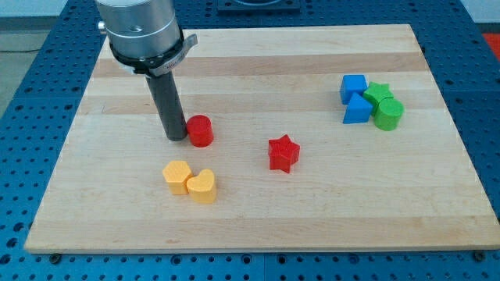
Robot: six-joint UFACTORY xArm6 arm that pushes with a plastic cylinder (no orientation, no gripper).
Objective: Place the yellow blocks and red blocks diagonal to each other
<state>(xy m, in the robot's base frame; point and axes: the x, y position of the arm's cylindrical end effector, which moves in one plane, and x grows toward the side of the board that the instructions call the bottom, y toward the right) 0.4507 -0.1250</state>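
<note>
My tip (pixel 176 137) rests on the board just left of a red cylinder (pixel 201 130), close to it or touching it. A red star (pixel 283 153) lies to the right of the cylinder, a little lower in the view. Two yellow blocks sit side by side below the tip: a yellow ridged block (pixel 176 176) and a yellow heart-shaped block (pixel 202 186), touching each other. The yellow pair is below and slightly left of the red cylinder.
At the view's right stands a tight cluster: a blue cube (pixel 353 87), a blue triangular block (pixel 357 109), a green star (pixel 379 94) and a green cylinder (pixel 388 114). The wooden board (pixel 258 62) lies on a blue perforated table (pixel 31 94).
</note>
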